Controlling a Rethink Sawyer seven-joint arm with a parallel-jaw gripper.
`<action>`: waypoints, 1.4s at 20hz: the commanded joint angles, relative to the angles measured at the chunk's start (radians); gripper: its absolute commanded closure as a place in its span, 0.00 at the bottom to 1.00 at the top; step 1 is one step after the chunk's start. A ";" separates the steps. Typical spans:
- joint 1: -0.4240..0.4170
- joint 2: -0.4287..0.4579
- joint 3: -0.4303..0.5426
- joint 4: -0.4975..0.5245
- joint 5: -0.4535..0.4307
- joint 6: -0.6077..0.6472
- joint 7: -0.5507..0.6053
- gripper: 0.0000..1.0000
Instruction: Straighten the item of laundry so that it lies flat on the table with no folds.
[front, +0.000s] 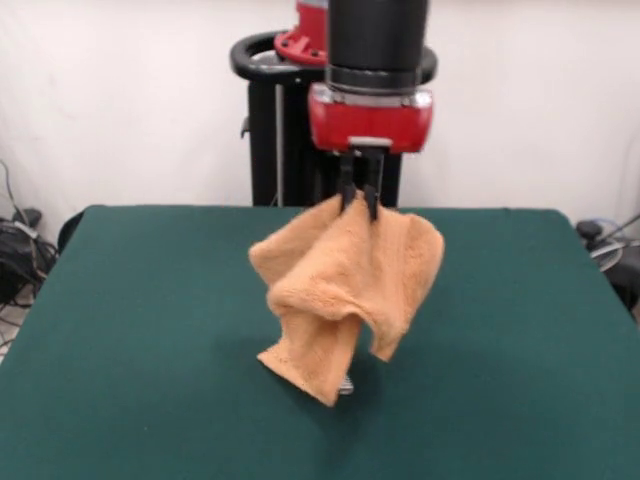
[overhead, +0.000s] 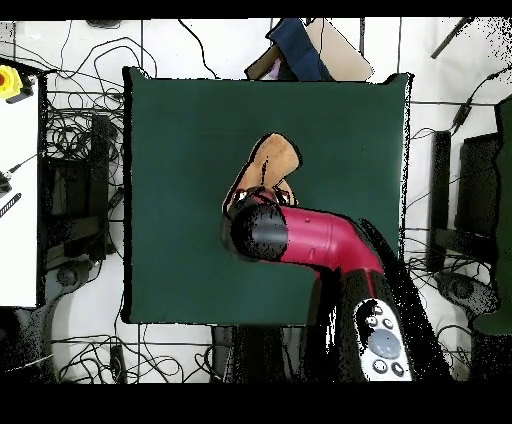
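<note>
The gripper (front: 358, 198) hangs over the green worktop (front: 120, 330), its fingers (front: 346, 192) pinching a crumpled orange towel (front: 345, 285) by its top edge.

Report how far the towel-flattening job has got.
Done: the gripper has pinched the towel at its top edge, jaws shut on the cloth. In hand: the towel hangs bunched in deep folds, its lowest corner at or just above the table; the overhead view shows only part of the cloth past the arm. Left: all the flattening, since nothing lies spread yet.
</note>
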 joint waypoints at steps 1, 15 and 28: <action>0.069 0.029 0.030 0.120 0.012 -0.069 0.207 1.00; 0.167 -0.098 -0.044 0.120 0.091 0.122 0.224 1.00; -0.046 -0.043 0.031 -0.162 -0.045 0.299 -0.102 1.00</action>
